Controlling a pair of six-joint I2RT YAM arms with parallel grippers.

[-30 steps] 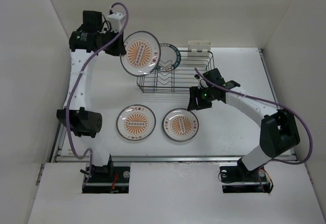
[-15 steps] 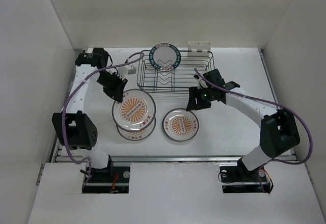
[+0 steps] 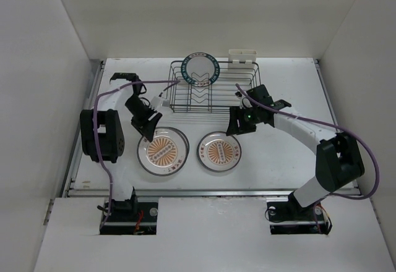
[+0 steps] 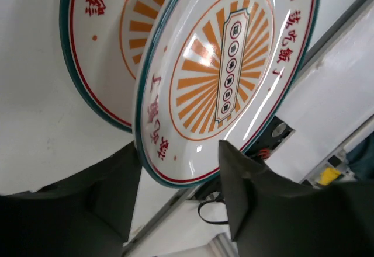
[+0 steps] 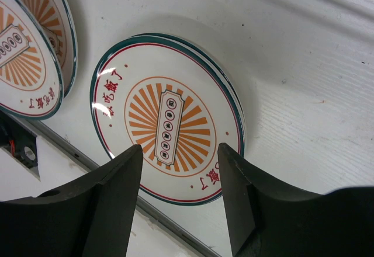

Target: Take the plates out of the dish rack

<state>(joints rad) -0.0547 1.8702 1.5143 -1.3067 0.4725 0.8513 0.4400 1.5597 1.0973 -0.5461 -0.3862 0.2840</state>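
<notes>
The dish rack (image 3: 213, 96) stands at the back with one teal-rimmed plate (image 3: 200, 69) upright in its slots. On the table in front lie sunburst plates: a left pile (image 3: 163, 150) and a right pile (image 3: 220, 151). My left gripper (image 3: 148, 127) is at the left pile's far-left edge. In the left wrist view its jaws are open around the rim of the top plate (image 4: 234, 76), which lies offset on the lower plate (image 4: 99, 47). My right gripper (image 3: 238, 123) hovers open over the right pile (image 5: 169, 125), holding nothing.
A white cup holder (image 3: 242, 57) is clipped on the rack's back right edge. White walls enclose the table on three sides. A metal rail (image 3: 216, 192) runs along the near edge, close to both piles.
My left arm carried a sunburst plate from beside the rack down onto the left plate on the table, and its jaws have opened off the rim. The right arm has not moved.
</notes>
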